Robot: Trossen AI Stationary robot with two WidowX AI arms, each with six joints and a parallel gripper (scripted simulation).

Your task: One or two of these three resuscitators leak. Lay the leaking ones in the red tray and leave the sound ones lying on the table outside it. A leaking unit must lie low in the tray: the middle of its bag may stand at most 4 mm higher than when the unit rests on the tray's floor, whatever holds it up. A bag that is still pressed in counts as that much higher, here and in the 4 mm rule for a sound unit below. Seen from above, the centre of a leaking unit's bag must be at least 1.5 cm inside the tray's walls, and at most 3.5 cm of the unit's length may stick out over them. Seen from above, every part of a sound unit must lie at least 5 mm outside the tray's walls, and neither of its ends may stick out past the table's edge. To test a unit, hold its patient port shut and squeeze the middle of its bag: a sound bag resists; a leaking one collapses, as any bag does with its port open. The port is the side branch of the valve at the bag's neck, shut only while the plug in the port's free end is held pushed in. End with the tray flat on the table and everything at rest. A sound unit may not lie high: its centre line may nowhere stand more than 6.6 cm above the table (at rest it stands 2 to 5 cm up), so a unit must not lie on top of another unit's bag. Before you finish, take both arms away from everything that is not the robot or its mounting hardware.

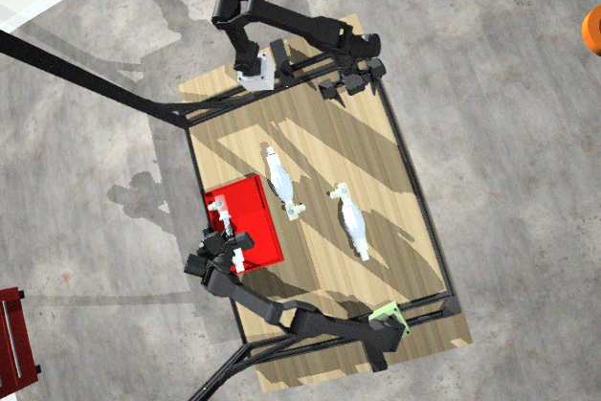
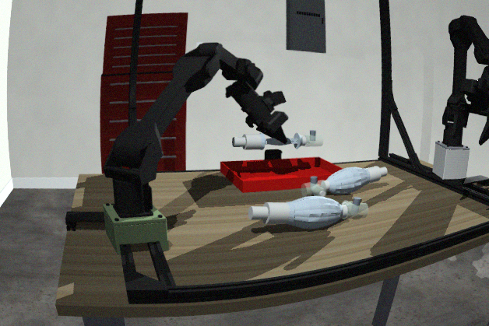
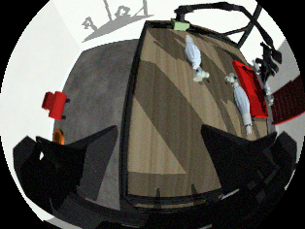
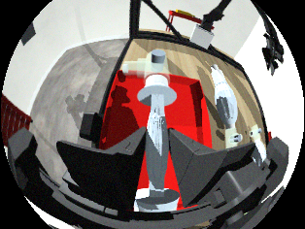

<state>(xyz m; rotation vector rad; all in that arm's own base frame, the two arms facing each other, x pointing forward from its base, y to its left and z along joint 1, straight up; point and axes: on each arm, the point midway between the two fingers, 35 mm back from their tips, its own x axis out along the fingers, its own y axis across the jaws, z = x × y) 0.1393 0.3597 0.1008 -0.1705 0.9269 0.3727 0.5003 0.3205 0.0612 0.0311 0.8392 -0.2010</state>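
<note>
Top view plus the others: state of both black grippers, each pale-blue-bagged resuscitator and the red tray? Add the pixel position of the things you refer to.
left gripper (image 1: 359, 99) (image 2: 482, 142) (image 3: 159, 127) (image 4: 276, 63): open, empty
right gripper (image 1: 228, 235) (image 2: 284, 141) (image 3: 265, 73) (image 4: 157, 132): shut on held resuscitator
held resuscitator (image 1: 226, 221) (image 2: 255, 141) (image 3: 270, 99) (image 4: 156, 141): raised, bag pressed in
tray-side resuscitator (image 1: 280, 182) (image 2: 350, 180) (image 3: 242, 103) (image 4: 224, 104): lying, bag full
farther resuscitator (image 1: 353, 222) (image 2: 315, 211) (image 3: 192, 54) (image 4: 259, 151): same
tray (image 1: 269, 216) (image 2: 272, 184) (image 3: 253, 92) (image 4: 195, 102): flat on table
</note>
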